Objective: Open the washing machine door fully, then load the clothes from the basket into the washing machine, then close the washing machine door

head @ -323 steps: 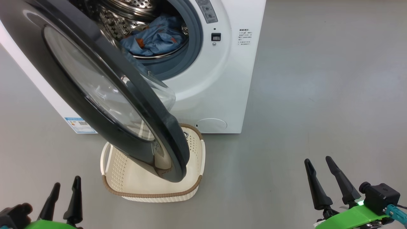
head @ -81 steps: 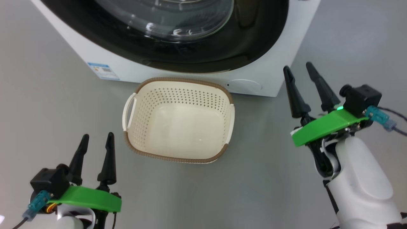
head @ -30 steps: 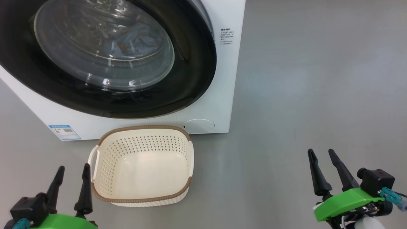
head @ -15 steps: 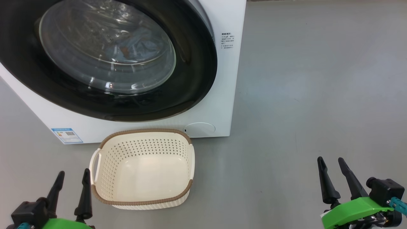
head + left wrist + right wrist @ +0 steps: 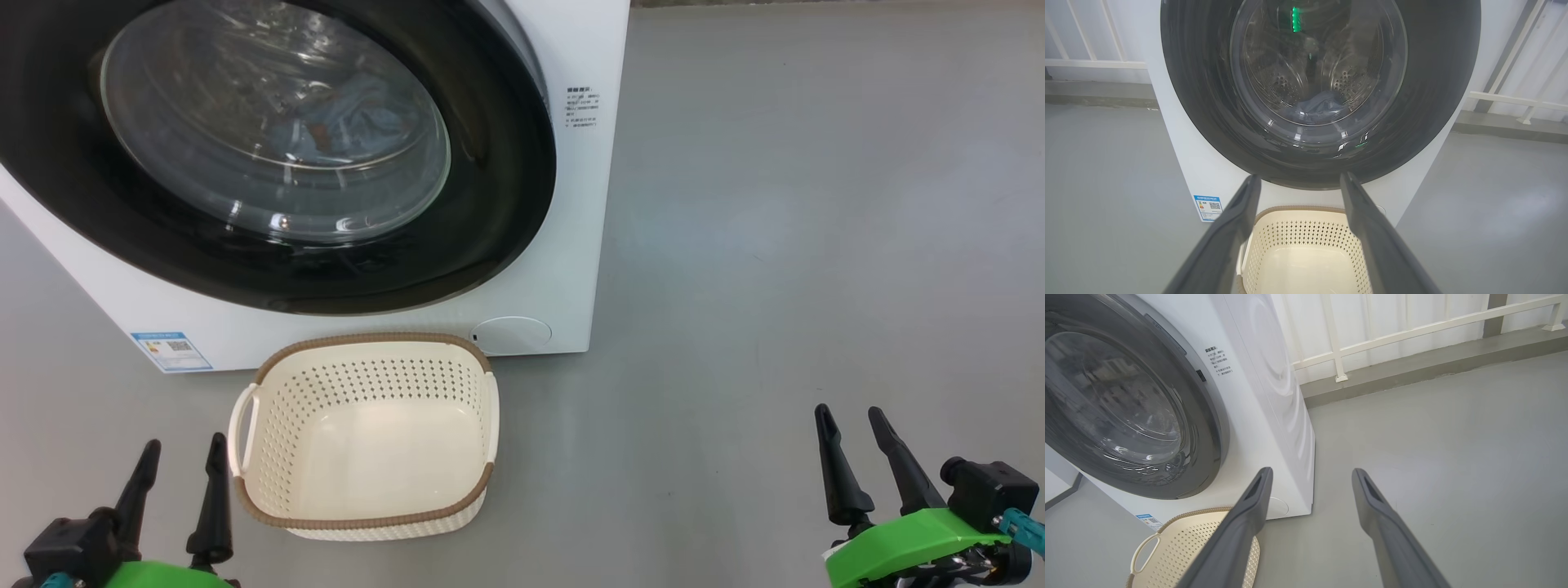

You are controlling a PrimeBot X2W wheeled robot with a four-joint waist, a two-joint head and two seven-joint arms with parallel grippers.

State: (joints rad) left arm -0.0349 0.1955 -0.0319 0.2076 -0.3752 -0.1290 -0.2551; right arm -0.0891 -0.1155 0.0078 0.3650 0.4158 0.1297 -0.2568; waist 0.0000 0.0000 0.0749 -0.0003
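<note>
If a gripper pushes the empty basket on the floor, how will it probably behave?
The basket looks empty and thin-walled, so probably light: it would likely slide on the smooth floor. A push at its rim may tip it.

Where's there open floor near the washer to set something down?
Widest bare floor: right of the washing machine and basket, ahead of the right gripper. Smaller patch left of the basket, below the blue label. Crowded: basket close to the machine's front, under the door.
</note>
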